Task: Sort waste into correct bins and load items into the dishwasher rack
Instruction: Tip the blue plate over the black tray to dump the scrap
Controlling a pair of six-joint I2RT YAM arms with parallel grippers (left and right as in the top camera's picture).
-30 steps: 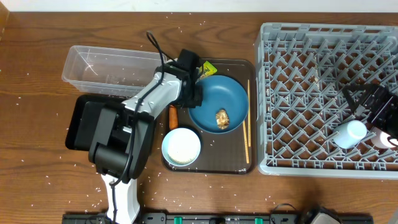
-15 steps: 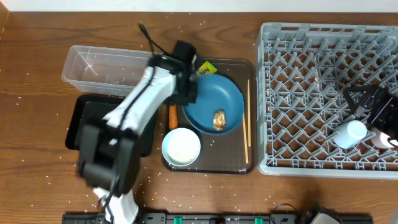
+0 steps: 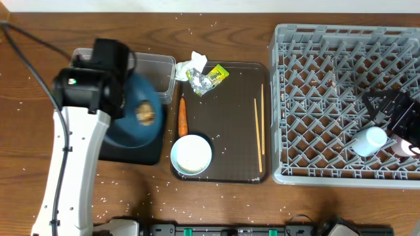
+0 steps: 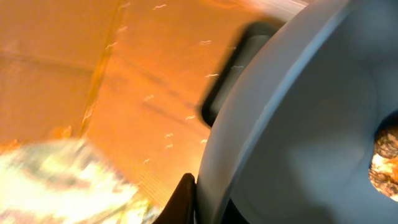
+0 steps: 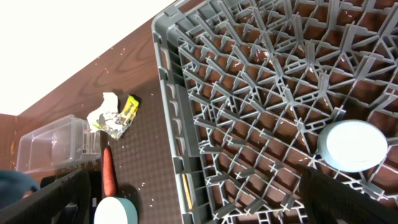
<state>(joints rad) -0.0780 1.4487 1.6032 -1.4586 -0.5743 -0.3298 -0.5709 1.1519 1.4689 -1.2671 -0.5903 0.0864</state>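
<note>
Left hand clamps the rim of the dark-blue plate, held over the black tray beside the clear tub, brown lump not dumped yet. Carrot, white bowl, crumpled paper, foil wrapper and chopsticks sit unsorted on the serving tray. The rack holds a light-blue cup and a pinkish-white cup — right hand spread wide, empty. Early stage, I'd judge.

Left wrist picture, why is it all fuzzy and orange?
Left wrist view: smeared and very close, the plate fills it with soft edges, the wooden table glows orange. Overhead view: mostly sharp, evenly lit. Right wrist view: crisp rack.
</note>
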